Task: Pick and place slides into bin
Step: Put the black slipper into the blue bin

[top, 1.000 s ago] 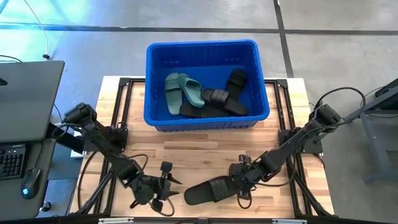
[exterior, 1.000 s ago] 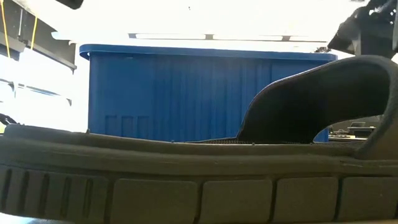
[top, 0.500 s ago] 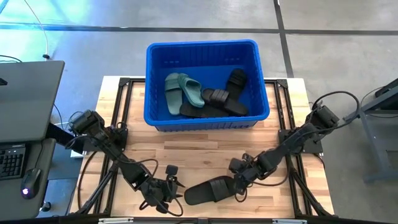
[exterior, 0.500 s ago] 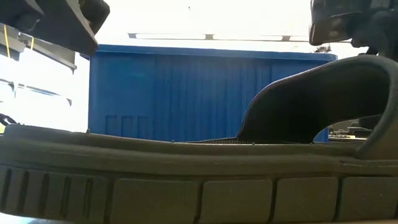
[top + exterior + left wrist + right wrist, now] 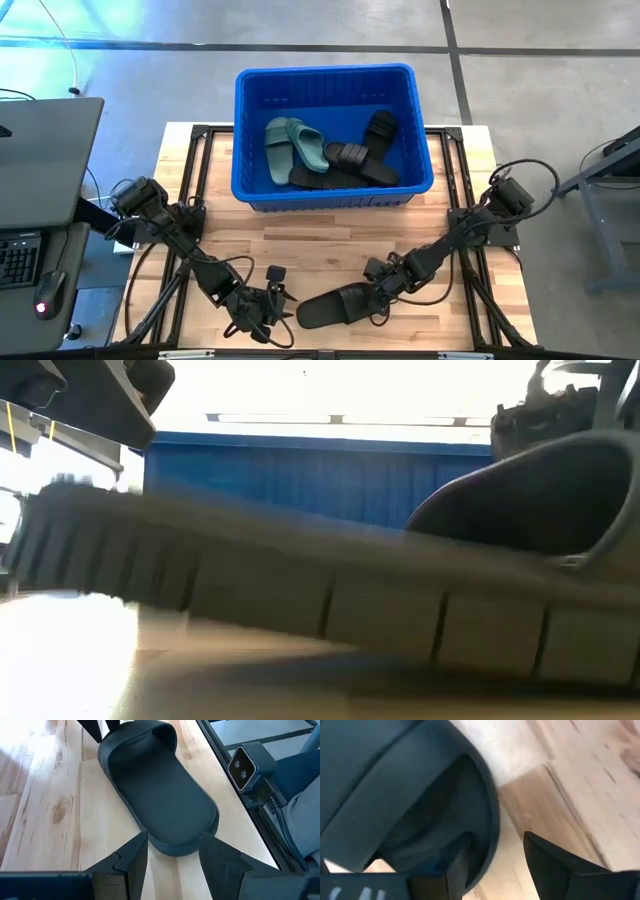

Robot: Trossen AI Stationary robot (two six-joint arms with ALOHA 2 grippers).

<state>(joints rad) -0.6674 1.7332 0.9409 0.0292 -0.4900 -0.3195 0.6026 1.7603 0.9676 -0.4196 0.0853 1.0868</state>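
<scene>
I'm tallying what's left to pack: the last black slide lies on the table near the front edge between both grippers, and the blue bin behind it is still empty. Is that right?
Not quite. The black slide does lie on the table near the front edge, between the left gripper and right gripper, but the blue bin is not empty: the high view shows green slides and black slides already inside.

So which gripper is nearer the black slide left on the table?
The right gripper: it is at the black slide's strap end, fingers open on either side of the sole's edge. The left gripper sits open just off the heel end, not touching.
</scene>
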